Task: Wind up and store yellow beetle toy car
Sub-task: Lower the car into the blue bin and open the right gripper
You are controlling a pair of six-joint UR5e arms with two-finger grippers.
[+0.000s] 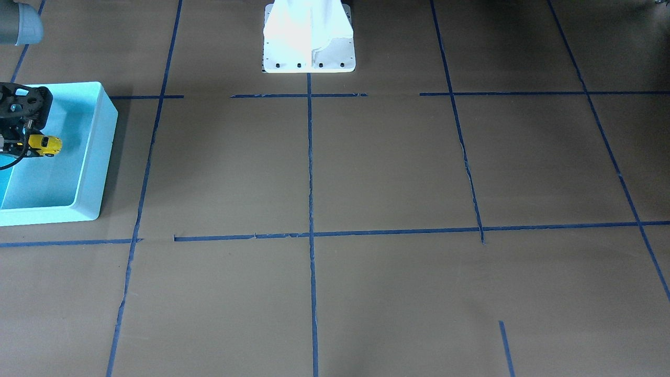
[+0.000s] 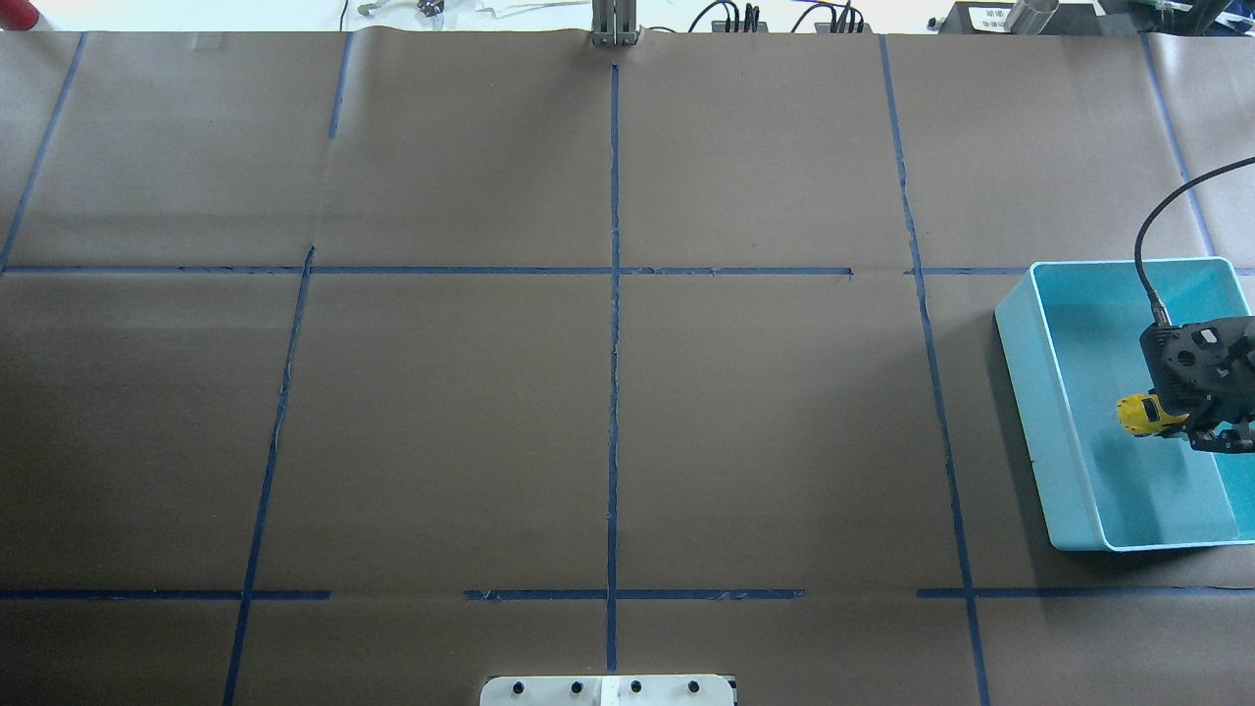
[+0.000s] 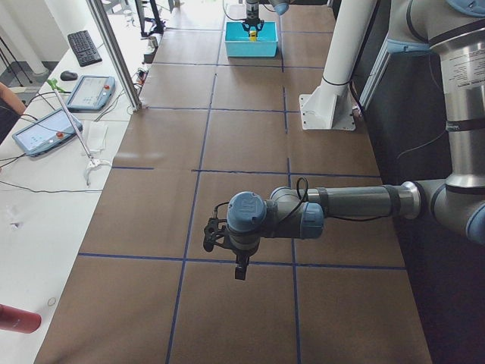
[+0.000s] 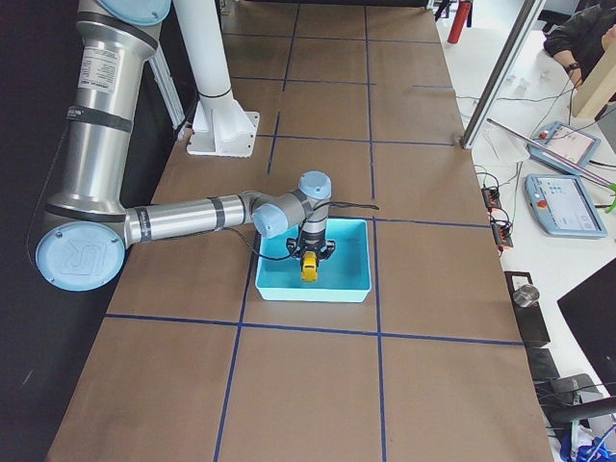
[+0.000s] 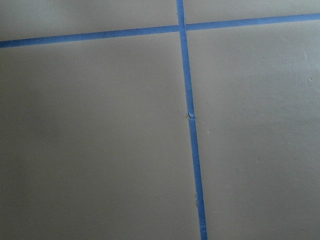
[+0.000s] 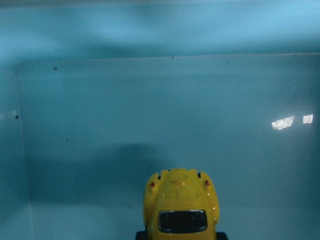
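**Spotter:** Right gripper is clamping the yellow beetle toy car in your front-facing view, holding it over the inside of the turquoise bin at the table's left edge.

**Operator:** And overhead?

**Spotter:** You are looking at that grip from behind the robot. The car is sticking out to the left of the fingers, over the bin's interior at the right edge.

**Operator:** What are the side views giving me?

**Spotter:** From the left end, your left gripper is hanging over the paper-covered table, near the camera. I cannot tell whether its fingers are apart or together. From the right end, the car is hanging under the near arm's gripper, within the bin's outline.

**Operator:** The wrists?

**Spotter:** Your left wrist camera is showing brown paper and blue tape lines. Your right one is showing the car at the bottom edge, with its shadow lying on the bin floor.
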